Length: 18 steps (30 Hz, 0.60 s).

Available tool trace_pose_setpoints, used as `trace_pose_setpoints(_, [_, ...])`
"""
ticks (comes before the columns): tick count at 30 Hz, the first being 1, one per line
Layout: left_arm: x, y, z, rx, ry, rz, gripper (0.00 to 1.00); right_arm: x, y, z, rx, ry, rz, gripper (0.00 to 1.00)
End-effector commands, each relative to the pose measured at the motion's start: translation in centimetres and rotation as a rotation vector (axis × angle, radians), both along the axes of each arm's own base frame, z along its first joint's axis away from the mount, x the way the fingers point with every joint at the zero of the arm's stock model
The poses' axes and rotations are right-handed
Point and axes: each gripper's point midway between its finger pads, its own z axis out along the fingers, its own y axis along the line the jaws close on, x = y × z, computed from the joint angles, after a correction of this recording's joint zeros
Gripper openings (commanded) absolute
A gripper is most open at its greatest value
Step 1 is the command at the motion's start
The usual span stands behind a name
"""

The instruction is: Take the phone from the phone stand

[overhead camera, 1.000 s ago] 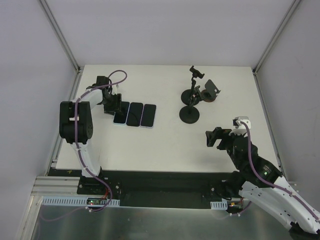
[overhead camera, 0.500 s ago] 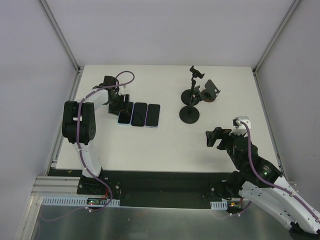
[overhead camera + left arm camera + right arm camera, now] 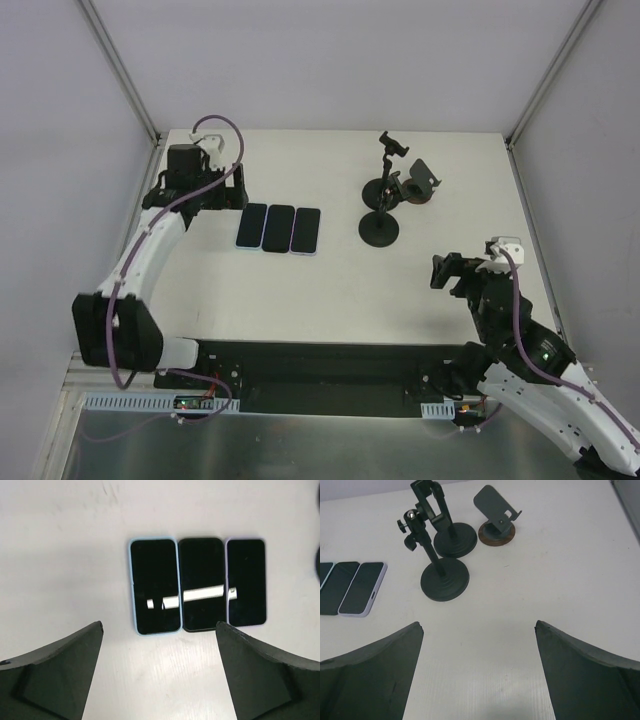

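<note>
Table (image 3: 300, 290): white, fills the middle of the overhead view, arm bases at the bottom edge.

Left arm (image 3: 150, 240): runs from lower left up to the upper-left corner of the table. Left gripper (image 3: 159, 626): jaws spread wide, nothing between them, clear of the phones.

Right arm (image 3: 520, 350): lower right. Right gripper (image 3: 478, 624): jaws wide apart too, empty, above bare table.

Views compared: only the overhead shows both arms at once. The left wrist view shows the case colours most clearly and alone shows a bright strip of light reflected across all three screens. Only the right wrist view shows the stands close up: a pole stand (image 3: 445, 579), a second round-base clamp stand (image 3: 454, 539) behind it, and a small folding stand (image 3: 496, 515) on a brown disc at upper right.

Phones: three lie flat and face up, side by side and touching, left of centre, well apart from the stands. They are the blue-cased phone (image 3: 155, 586), the black phone (image 3: 202, 584) and the lilac phone (image 3: 246, 582).

In the way: each wrist camera's own fingers block its lower corners.

Change: a second ago my left gripper sat low over the blue-cased phone. It has since pulled back to the upper left and opened wider. The row of phones sits slightly further right. The right arm has drifted a little to the right.
</note>
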Motion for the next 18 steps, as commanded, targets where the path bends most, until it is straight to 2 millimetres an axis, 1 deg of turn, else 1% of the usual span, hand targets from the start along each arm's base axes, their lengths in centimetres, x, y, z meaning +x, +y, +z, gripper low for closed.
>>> trace_pose_setpoints(1, [-2.1,1.4,8.5,0.009,-0.324,0.073,0.95,-0.3,-2.7,3.2,0.006,-0.089,-0.099,0.96])
trace_pose_setpoints(2, [-2.7,1.9,9.7,0.019,-0.379,0.095,0.99,-0.4,-3.0,3.6,0.013,-0.098,-0.108,0.96])
trace_pose_setpoints(3, [-4.5,2.4,11.7,0.018,-0.470,0.112,0.99,-0.4,-3.2,3.9,-0.013,-0.104,-0.108,0.96])
trace_pose_setpoints(5, [-5.9,3.5,14.2,0.037,-0.594,0.154,0.99,-0.5,-3.9,4.5,-0.023,-0.115,-0.130,0.96])
trace_pose_setpoints(6, [-8.0,3.9,15.5,0.037,-0.673,0.166,0.99,-0.7,-4.3,5.0,-0.032,-0.124,-0.137,0.96])
trace_pose_setpoints(7, [-8.9,4.0,16.2,0.046,-0.720,0.157,0.99,-0.7,-4.4,5.4,-0.035,-0.130,-0.144,0.96])
trace_pose_setpoints(8, [-9.9,4.7,16.8,0.061,-0.760,0.182,0.99,-0.8,-4.8,5.7,-0.038,-0.136,-0.158,0.96])
trace_pose_setpoints(9, [-11.7,5.2,17.5,0.066,-0.823,0.199,0.99,-0.8,-5.0,6.2,-0.032,-0.149,-0.166,0.96])
trace_pose_setpoints(11, [-13.4,5.8,18.0,0.068,-0.883,0.231,0.99,-0.6,-5.3,6.8,-0.058,-0.170,-0.182,0.96])
trace_pose_setpoints(12, [-14.8,6.4,18.1,0.061,-0.932,0.267,0.99,-0.5,-5.4,7.1,-0.070,-0.177,-0.187,0.96])
trace_pose_setpoints(14, [-16.1,6.8,18.2,0.050,-0.978,0.292,0.99,-0.4,-5.7,7.7,-0.096,-0.188,-0.203,0.96])
trace_pose_setpoints(15, [-16.9,7.2,17.8,0.041,-1.005,0.318,0.99,-0.3,-5.6,7.8,-0.105,-0.187,-0.202,0.96])
trace_pose_setpoints(17, [-17.6,7.5,17.3,0.027,-1.031,0.338,0.99,-0.1,-5.6,8.3,-0.112,-0.200,-0.203,0.96])
trace_pose_setpoints(18, [-18.0,7.5,16.5,0.014,-1.047,0.343,0.99,0.0,-5.4,8.3,-0.121,-0.197,-0.204,0.96])
